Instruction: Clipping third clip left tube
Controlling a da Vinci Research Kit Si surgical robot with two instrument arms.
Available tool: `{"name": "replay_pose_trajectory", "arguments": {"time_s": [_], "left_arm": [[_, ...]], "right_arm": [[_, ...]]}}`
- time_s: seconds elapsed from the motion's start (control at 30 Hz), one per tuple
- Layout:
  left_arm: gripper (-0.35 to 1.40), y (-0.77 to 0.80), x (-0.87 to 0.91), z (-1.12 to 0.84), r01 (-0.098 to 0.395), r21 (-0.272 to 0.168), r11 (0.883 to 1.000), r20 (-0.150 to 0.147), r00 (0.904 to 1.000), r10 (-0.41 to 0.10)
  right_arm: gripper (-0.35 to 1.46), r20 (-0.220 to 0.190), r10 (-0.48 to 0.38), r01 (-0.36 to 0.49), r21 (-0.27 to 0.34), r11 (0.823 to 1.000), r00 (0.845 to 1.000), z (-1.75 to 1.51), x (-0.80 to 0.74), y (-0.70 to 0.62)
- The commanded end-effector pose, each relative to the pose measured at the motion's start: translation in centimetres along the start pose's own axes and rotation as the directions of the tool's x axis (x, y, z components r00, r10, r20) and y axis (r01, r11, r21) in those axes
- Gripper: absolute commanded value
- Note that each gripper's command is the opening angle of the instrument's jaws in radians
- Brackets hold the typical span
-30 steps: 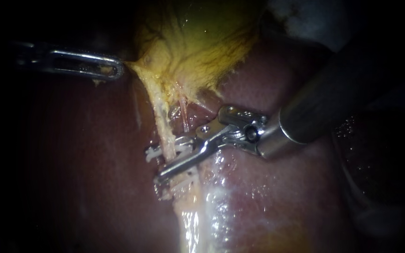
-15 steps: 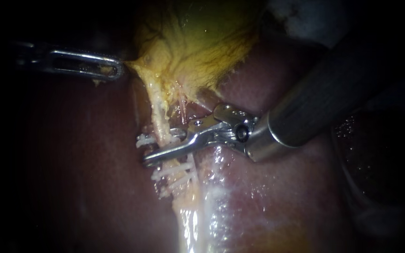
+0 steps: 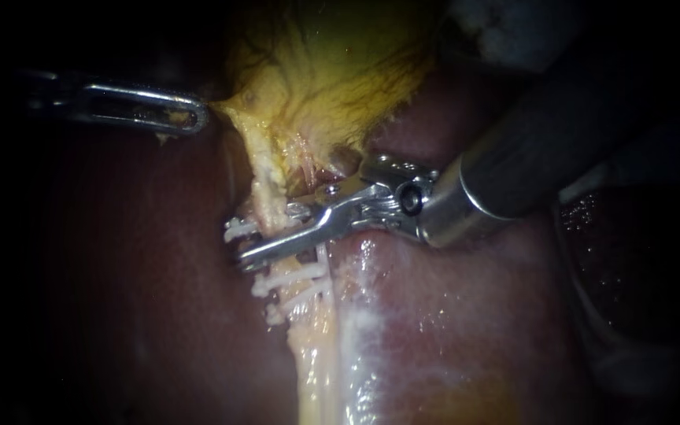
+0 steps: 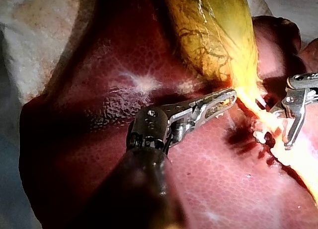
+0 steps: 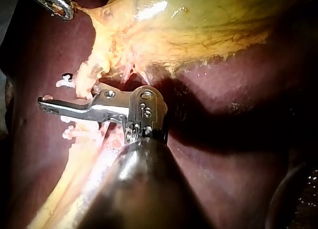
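Gripping gallbladder [image 3: 340,71]: left instrument [image 3: 194,116] | right instrument [image 3: 239,248] across left tube [image 3: 265,197], beside clips [image 3: 289,277]

A pale cloth [image 4: 39,40], blotched with reddish stains, lies just beside the liver [image 4: 208,179]. Past the liver's dark edge a blue-grey surface [image 4: 9,159] shows. Light falls brightly on the liver, and around it the endoscope view sinks into blackness.

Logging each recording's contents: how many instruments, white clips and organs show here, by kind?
instruments: 2
white clips: 3
gallbladder: 1
liver: 1
total: 7
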Motion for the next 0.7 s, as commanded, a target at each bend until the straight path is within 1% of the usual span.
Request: {"name": "replay_pose_trajectory", "arguments": {"time_s": [0.03,0.13,0.2,0.3,0.5,0.7], "left_arm": [[-0.35,0.0,0.0,0.0,0.0,0.0,1.0,0.0,1.0,0.0],[-0.35,0.0,0.0,0.0,0.0,0.0,1.0,0.0,1.0,0.0],[-0.35,0.0,0.0,0.0,0.0,0.0,1.0,0.0,1.0,0.0],[-0.35,0.0,0.0,0.0,0.0,0.001,1.0,0.0,1.0,0.0],[-0.35,0.01,0.0,0.0,0.0,0.001,1.0,0.0,1.0,0.0],[-0.35,0.01,0.0,0.0,0.0,0.001,1.0,0.0,1.0,0.0]], "right_arm": [[0.15,-0.002,0.012,-0.012,-0.004,1.0,1.0,0.01,0.0,0.03],[-0.03,0.0,0.042,-0.042,-0.01,0.999,0.999,0.0,0.01,0.06],[-0.09,-0.006,0.044,-0.044,-0.015,0.999,0.999,-0.01,0.02,0.07],[-0.34,0.006,0.089,-0.089,-0.017,0.996,0.996,-0.01,0.02,0.09],[-0.35,-0.001,0.089,-0.089,-0.016,0.996,0.996,0.09,0.02,0.12],[-0.35,0.005,0.084,-0.084,-0.008,0.996,0.996,0.14,-0.06,0.11]]}}
